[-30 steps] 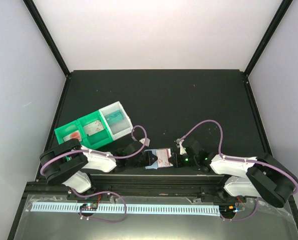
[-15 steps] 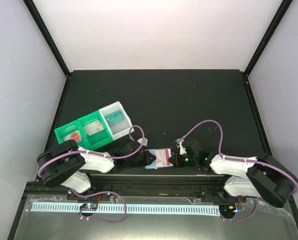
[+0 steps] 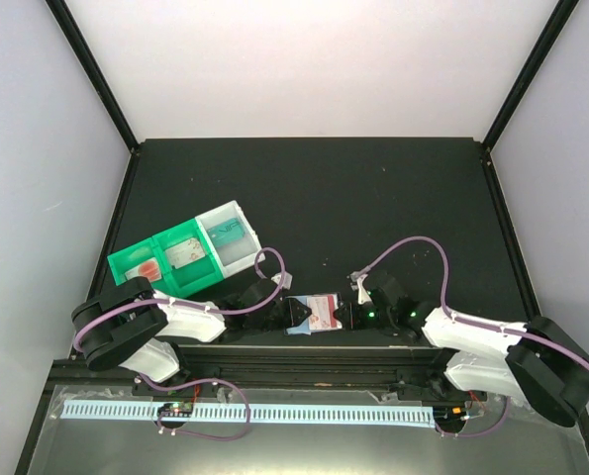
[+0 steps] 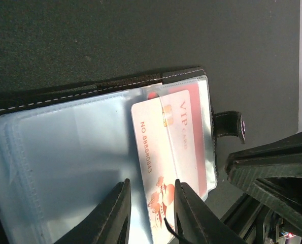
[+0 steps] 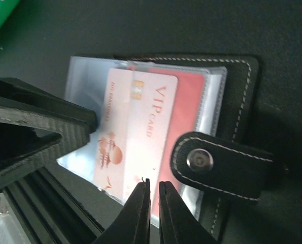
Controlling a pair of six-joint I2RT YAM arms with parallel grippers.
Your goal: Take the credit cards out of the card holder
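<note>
The card holder (image 3: 312, 315) lies open near the table's front edge, with pale-blue sleeves (image 4: 74, 152) in a black stitched cover and a snap strap (image 5: 219, 163). A whitish credit card with reddish print (image 4: 163, 137) sticks partly out of a sleeve, over a red card (image 5: 191, 101) still inside. My left gripper (image 4: 152, 182) stands open over the whitish card's near end, one finger on each side of its left edge. My right gripper (image 5: 154, 182) is shut, its tips over the sleeve's near edge. I cannot tell whether it pinches anything.
A green two-compartment tray (image 3: 153, 247) and a white bin (image 3: 243, 216) holding a teal card (image 3: 229, 235) stand at the left, behind my left arm. The metal front rail (image 3: 274, 411) runs just below the holder.
My left jaws have come apart from shut. The right arm's elbow has swung outward to the right. The holder and the whitish card lie where they were.
</note>
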